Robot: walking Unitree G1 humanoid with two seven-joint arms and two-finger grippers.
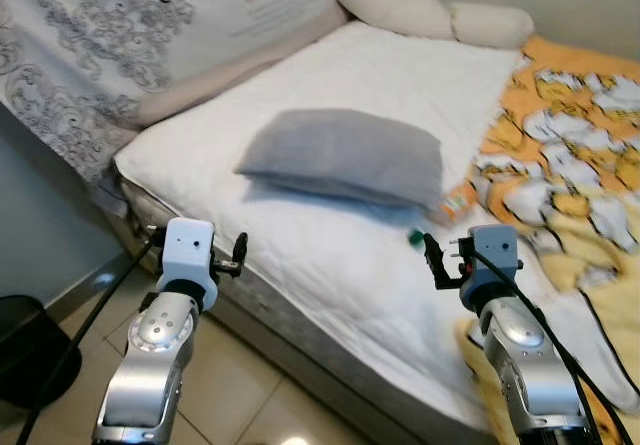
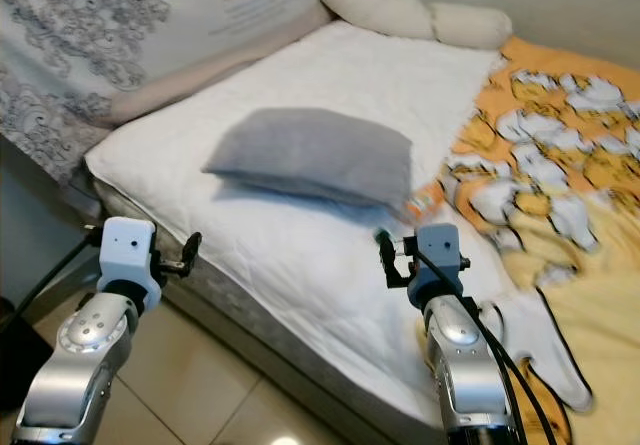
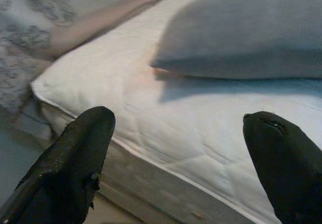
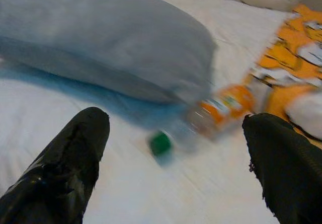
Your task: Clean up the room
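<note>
A clear plastic bottle (image 4: pixel 211 114) with an orange label and a green cap (image 1: pixel 414 235) lies on the white mattress (image 1: pixel 330 255), beside the right corner of the grey pillow (image 1: pixel 345 155). My right gripper (image 1: pixel 434 257) hovers over the mattress just short of the cap, fingers (image 4: pixel 65 168) spread wide open and empty. My left gripper (image 1: pixel 241 250) is held at the mattress's near-left edge, also open with nothing between its fingers (image 3: pixel 70 158). An orange and white patterned blanket (image 1: pixel 570 155) lies rumpled on the right side of the bed.
A large grey patterned pillow (image 1: pixel 120 35) leans at the head of the bed, with a cream bolster (image 1: pixel 430 10) beyond. A dark bin (image 1: pixel 25 350) stands on the tiled floor (image 1: pixel 240 385) at the left.
</note>
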